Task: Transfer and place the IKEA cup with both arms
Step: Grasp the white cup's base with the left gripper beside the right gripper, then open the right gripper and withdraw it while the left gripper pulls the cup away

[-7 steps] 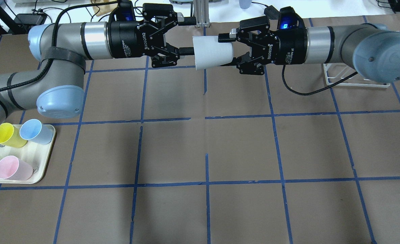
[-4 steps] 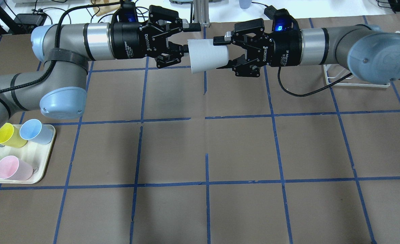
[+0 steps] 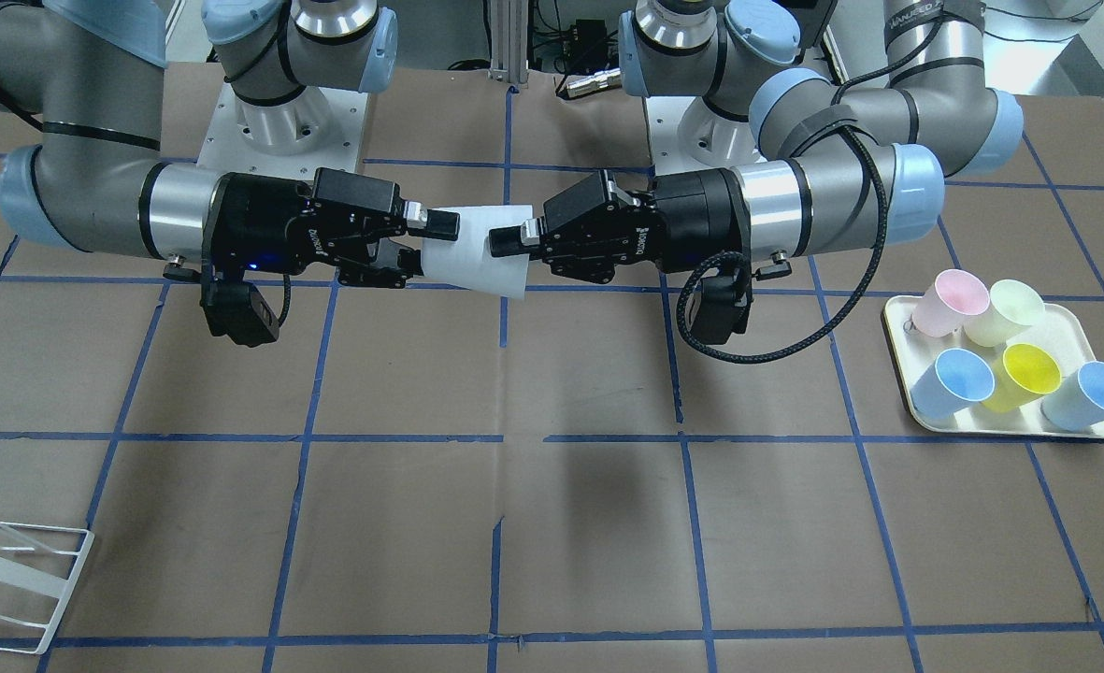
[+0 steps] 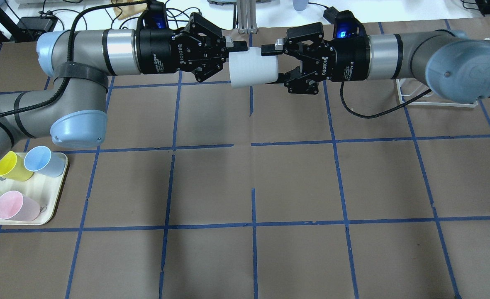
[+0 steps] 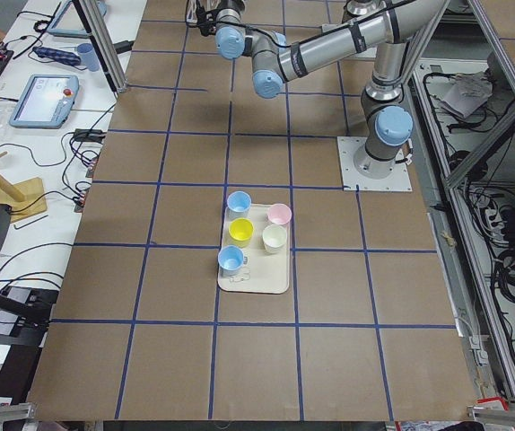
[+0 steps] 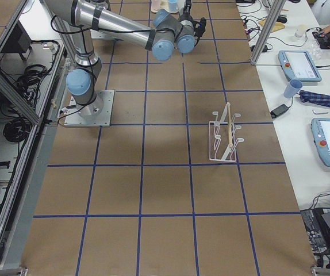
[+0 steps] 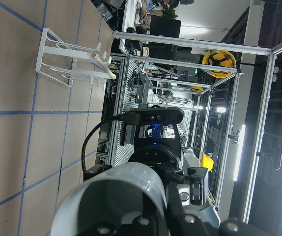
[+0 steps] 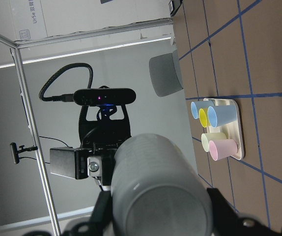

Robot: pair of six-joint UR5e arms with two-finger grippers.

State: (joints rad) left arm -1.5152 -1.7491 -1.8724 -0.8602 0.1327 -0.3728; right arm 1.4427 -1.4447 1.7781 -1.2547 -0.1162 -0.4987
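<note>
The IKEA cup (image 4: 253,68), a plain pale grey-white tumbler, hangs on its side above the table's far middle, between the two grippers; it also shows in the front view (image 3: 472,252). My right gripper (image 4: 274,64) is shut on its narrow base end. My left gripper (image 4: 235,52) is shut on its wide rim: one finger lies outside the wall, the other is hidden. In the left wrist view the cup (image 7: 116,196) fills the bottom. In the right wrist view its base (image 8: 155,187) faces the camera.
A cream tray (image 4: 58,195) on the robot's left holds several coloured cups: pink (image 3: 952,299), pale green (image 3: 1005,308), yellow (image 3: 1028,374) and light blue. A white wire rack (image 4: 410,97) stands under the right forearm. Blue tape lines grid the brown table.
My left gripper moved right to the cup's rim and its jaws closed from wide open onto it. The right gripper carried the cup slightly left, then held still.
</note>
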